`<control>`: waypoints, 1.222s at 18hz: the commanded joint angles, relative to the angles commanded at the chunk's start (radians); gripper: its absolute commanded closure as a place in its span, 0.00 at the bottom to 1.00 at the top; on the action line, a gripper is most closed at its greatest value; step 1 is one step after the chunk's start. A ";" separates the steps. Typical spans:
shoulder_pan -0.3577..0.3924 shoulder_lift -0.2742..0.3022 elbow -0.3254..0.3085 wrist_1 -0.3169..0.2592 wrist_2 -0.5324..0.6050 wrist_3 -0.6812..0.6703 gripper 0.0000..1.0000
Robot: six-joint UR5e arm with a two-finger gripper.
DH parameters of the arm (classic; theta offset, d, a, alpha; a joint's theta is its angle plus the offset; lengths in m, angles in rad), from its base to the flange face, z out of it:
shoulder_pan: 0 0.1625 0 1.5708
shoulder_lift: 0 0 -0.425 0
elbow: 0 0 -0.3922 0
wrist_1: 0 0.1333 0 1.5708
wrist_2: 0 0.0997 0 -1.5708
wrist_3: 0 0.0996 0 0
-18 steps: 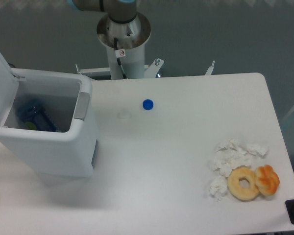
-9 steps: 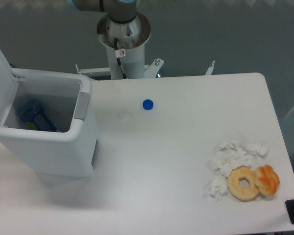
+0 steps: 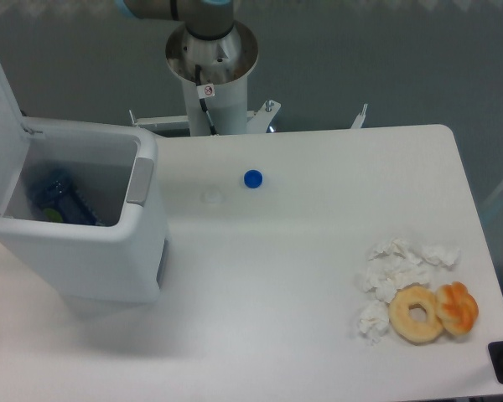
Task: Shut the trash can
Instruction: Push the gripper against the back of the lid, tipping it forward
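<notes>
Gripper out of frame, so finger state can't be told; only the arm's base column (image 3: 211,63) shows at top centre, behind the table (image 3: 318,285). Trash can (image 3: 92,243) sits at the table's left edge, open, white lid (image 3: 2,126) tilted up on its left side, grey latch tab (image 3: 139,181) on the right rim. Inside: something dark blue (image 3: 59,197), possibly a bottle, plus a yellow-green bit (image 3: 51,215). Blue cap (image 3: 252,178) mid-table; crumpled tissues (image 3: 398,272) and a donut and a bread roll at right.
</notes>
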 joint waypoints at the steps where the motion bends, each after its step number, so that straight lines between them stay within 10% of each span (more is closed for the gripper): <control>1: 0.011 0.003 0.002 0.000 0.005 -0.002 0.00; 22: 0.147 0.026 -0.037 0.003 0.178 0.054 0.00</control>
